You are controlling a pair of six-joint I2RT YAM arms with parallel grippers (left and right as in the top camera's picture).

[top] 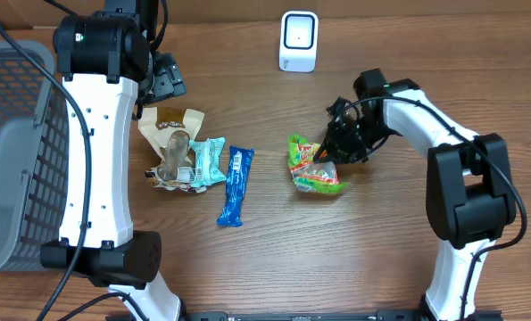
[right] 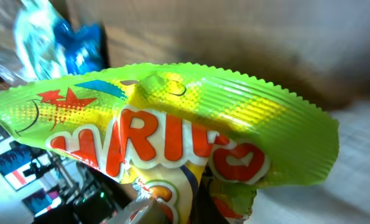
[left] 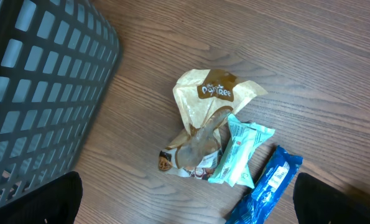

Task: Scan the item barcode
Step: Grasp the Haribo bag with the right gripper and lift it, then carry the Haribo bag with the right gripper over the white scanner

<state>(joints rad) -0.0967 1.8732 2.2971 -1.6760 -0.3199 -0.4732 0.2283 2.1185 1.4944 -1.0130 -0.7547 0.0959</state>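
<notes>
A green candy bag (top: 314,168) with red lettering lies on the wooden table right of centre. My right gripper (top: 336,150) is shut on the bag's right edge. In the right wrist view the bag (right: 172,130) fills the frame, pinched at the bottom between my fingers (right: 153,211). The white barcode scanner (top: 298,41) stands at the back of the table. My left gripper (left: 188,199) hovers open over the snack pile, and its dark fingertips (left: 35,199) show at the lower corners of the left wrist view.
A tan cookie bag (top: 170,134), a teal packet (top: 207,162) and a blue bar wrapper (top: 236,185) lie left of centre. A grey plastic basket (top: 11,152) stands at the left edge of the table.
</notes>
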